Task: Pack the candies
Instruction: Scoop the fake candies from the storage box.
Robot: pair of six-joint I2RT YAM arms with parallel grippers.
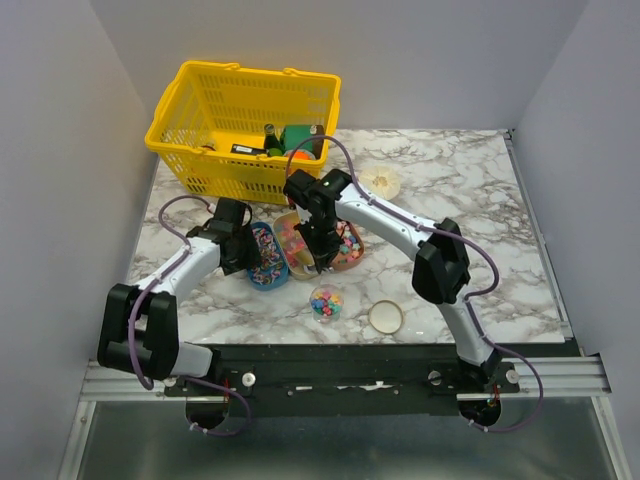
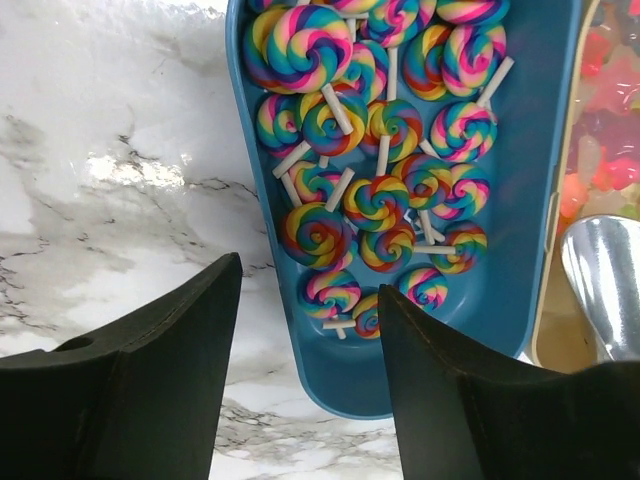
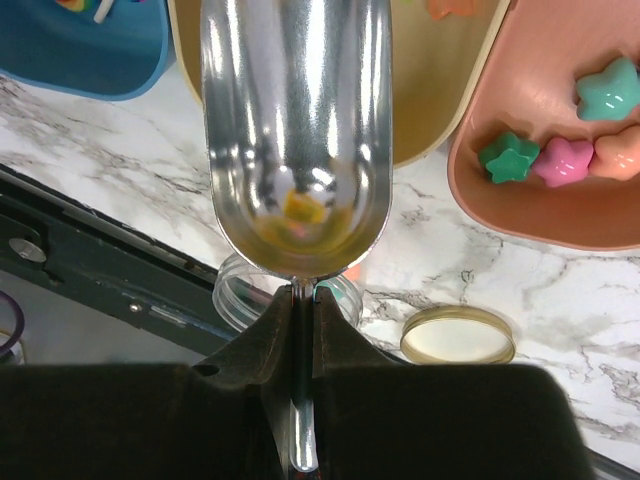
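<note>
left tool (image 2: 310, 275): jaws apart, angled down | right tool (image 3: 303, 298): jaws clamped, angled down

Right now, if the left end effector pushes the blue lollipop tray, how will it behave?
The blue tray looks like rigid, smooth plastic on the polished marble table, so it will probably slide rather than flex. It is broad and shallow, so tipping seems unlikely. The lollipops lie loose and piled, so a jerk may shift them; the whole load likely feels light.
</note>
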